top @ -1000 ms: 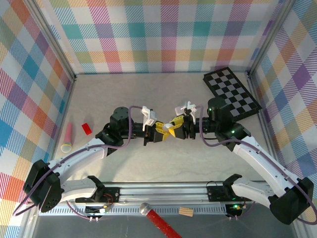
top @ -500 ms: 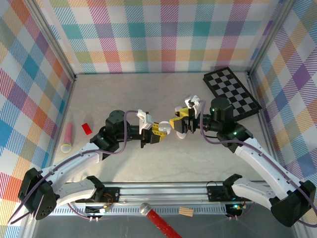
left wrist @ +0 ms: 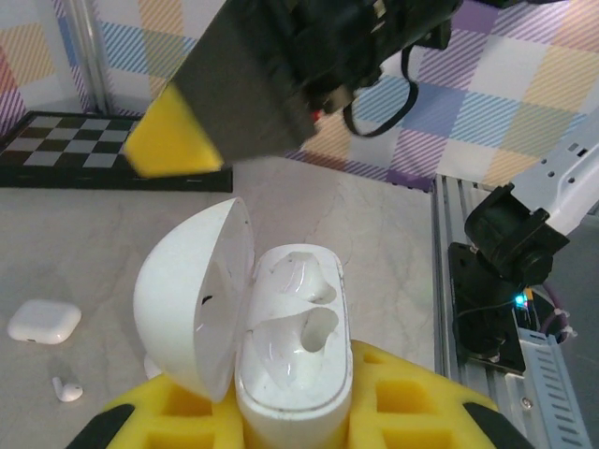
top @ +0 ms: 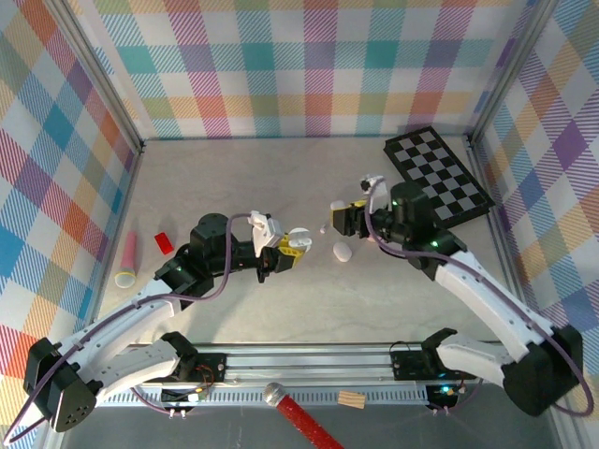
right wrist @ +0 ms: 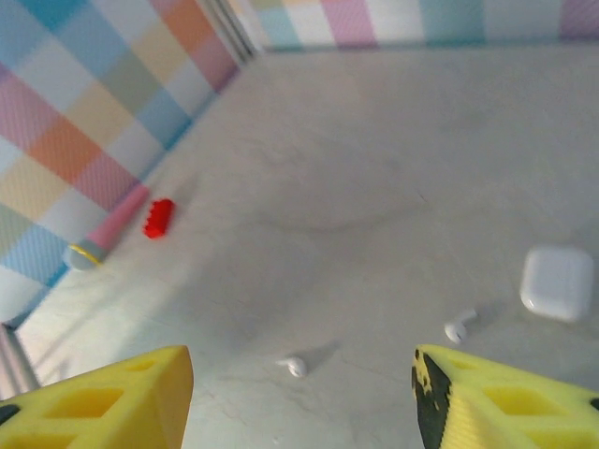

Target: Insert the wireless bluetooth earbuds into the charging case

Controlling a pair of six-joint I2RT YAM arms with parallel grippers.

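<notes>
Just left of the closed spare case (top: 342,251) on the bench (top: 234,178), the left gripper (top: 292,245) clamps its jaws on the charging case (left wrist: 292,355), lid tipped back and empty wells facing up, ready for loading. Two earbuds (right wrist: 457,327) lie near that spare case; over them the right gripper (right wrist: 304,398) hangs, jaws wide and empty.

Table (top: 234,178): pale marbled top. Closed white case (top: 342,251) lies flat just under and ahead of the right gripper (top: 337,217). In the right wrist view one earbud (right wrist: 457,328) sits just beside that case and a second earbud (right wrist: 296,367) lies apart from it, both ahead of the fingertips. Red block (top: 165,242) and pink tube (top: 127,259) lie well to the left of the left gripper (top: 298,240), close together by the left wall. Checkerboard (top: 438,175) lies flat behind the right gripper.
</notes>
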